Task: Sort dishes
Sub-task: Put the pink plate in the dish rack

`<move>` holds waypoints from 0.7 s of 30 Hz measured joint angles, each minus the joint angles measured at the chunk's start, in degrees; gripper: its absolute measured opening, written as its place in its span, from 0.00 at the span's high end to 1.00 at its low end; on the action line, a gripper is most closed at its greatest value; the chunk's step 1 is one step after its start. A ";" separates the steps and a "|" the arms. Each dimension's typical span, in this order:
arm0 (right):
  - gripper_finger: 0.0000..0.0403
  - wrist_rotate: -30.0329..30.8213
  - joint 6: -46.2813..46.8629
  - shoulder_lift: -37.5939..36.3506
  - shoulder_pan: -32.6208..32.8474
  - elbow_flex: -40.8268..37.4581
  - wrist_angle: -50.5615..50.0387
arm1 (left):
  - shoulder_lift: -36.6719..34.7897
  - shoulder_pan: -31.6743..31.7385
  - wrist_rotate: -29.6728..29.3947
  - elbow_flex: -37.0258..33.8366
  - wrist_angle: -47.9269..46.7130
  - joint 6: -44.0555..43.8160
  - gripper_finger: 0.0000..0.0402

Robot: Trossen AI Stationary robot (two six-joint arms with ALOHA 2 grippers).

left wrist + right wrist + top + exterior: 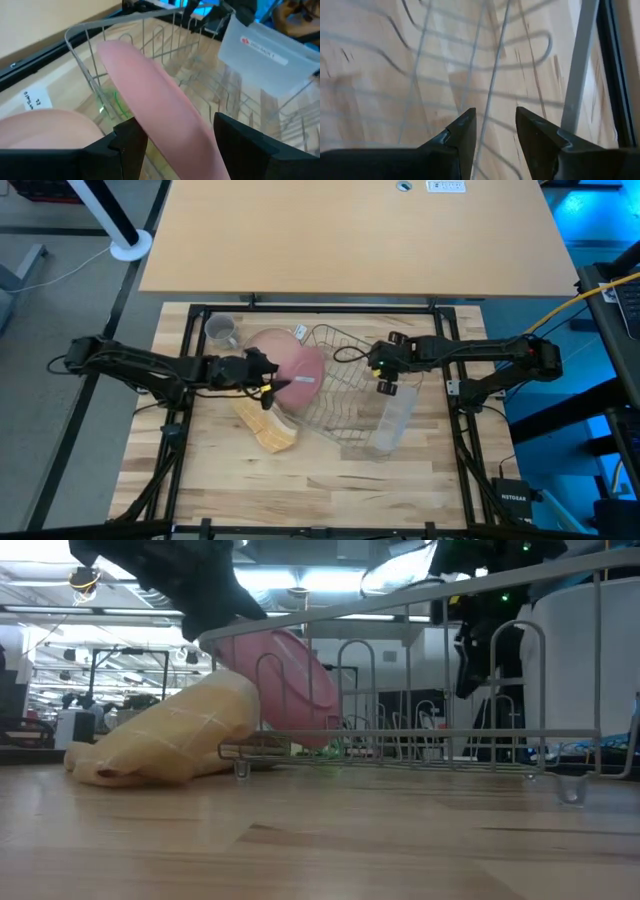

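1. Mid-table, at the left edge of the wire dish rack (345, 385): pink plate (303, 370) stands tilted on edge, leaning over the rack's left rim. In the left wrist view its long axis runs away from the camera toward the rack (165, 125).
2. Second pink dish (268, 342) lies just behind and left of the plate; it looks like a bowl, exact shape unclear. It shows as a rounded pink surface in the left wrist view (45, 131).
3. Small grey mug (220, 330) sits upright near the table's far-left corner, apart from the rack.
4. Green glint at the rack's base by the plate (107, 102); too little shows to name it.
5. Rack contents: only the plate's lower part reaches in; the wire slots near the right side are bare wood underneath. Clear plastic tray (392, 420) leans at the rack's right side.
6. Yellow checked cloth (265, 425) lies bunched on the table in front of the plate, touching the rack's left front corner in the low view (170, 735).
7. Left gripper (268, 380): jaws part open, one finger on each side of the pink plate, grasping it by the edge.
8. Right gripper (378, 365) hangs over the rack's right half, jaws part spread, nothing between the fingers (462, 132), only rack wires below.
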 joint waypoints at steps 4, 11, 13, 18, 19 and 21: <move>0.65 -2.52 -1.38 0.00 0.00 1.88 4.50 | 1.67 0.00 0.11 0.00 3.79 -0.25 0.47; 0.65 -4.03 -2.81 0.00 -0.02 4.59 6.83 | 4.46 1.75 -1.44 -0.02 11.33 -0.28 0.47; 0.65 -4.05 -2.83 0.00 -0.02 4.91 6.79 | 6.12 2.31 -1.49 0.00 11.63 -0.72 0.47; 0.65 -5.94 -2.86 0.00 -0.02 4.97 7.31 | 10.62 2.45 2.03 -0.01 11.73 -2.92 0.47; 0.65 -6.27 -3.03 0.00 -0.02 4.97 8.24 | 10.95 2.45 2.12 0.00 12.14 -2.93 0.47; 0.65 -7.18 -4.27 0.00 -0.02 4.97 11.80 | 11.21 2.58 2.10 0.00 12.74 -2.41 0.47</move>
